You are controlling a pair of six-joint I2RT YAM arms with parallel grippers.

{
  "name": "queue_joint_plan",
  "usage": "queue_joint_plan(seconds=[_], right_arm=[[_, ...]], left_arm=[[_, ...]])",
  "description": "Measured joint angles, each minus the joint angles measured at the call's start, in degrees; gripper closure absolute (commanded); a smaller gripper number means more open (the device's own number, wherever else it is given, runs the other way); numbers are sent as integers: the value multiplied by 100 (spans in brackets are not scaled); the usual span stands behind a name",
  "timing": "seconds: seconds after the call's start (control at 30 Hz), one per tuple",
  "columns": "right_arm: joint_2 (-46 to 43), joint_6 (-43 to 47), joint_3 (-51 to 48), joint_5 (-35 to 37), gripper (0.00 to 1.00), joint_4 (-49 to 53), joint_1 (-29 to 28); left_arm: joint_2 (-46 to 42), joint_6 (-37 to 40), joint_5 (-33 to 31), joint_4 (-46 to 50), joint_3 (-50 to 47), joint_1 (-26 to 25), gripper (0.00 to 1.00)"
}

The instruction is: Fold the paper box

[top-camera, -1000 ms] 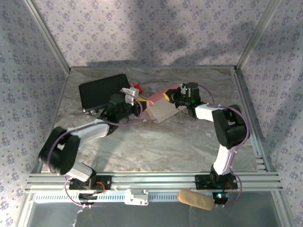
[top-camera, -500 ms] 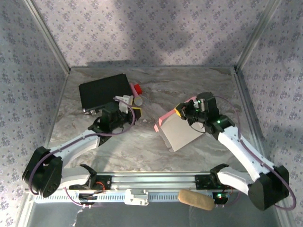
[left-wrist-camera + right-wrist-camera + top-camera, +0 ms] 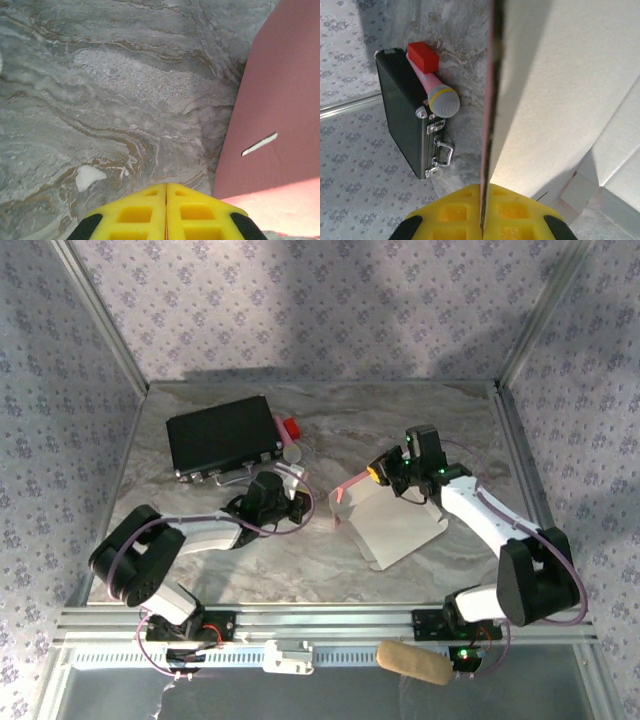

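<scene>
black case (image 3: 222, 439) | pink microphone (image 3: 433, 88) beside it | red block (image 3: 423, 56) | marble table (image 3: 430, 408)

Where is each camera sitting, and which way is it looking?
Top external: high behind the arm bases, looking down on the marble table; both arms show, left gripper and right gripper included.
Left wrist: on the left arm, facing marble and the paper box's pink side; its shut yellow fingers show.
Right wrist: on the right arm, looking along the sheet's edge toward the black case, pink microphone and red block; its fingers pinch the sheet.
Shared: top and right-wrist views both show case and microphone.
</scene>
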State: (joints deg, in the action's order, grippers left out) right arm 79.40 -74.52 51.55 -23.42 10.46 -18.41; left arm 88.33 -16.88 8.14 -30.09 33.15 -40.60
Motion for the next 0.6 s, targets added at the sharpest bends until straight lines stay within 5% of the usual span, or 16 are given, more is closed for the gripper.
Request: queue_joint_plan(seconds=[0.6], right_arm=[[570, 61, 46, -457, 100, -866, 319]], left_arm=[[1132, 385, 221, -1504, 205, -616, 94]])
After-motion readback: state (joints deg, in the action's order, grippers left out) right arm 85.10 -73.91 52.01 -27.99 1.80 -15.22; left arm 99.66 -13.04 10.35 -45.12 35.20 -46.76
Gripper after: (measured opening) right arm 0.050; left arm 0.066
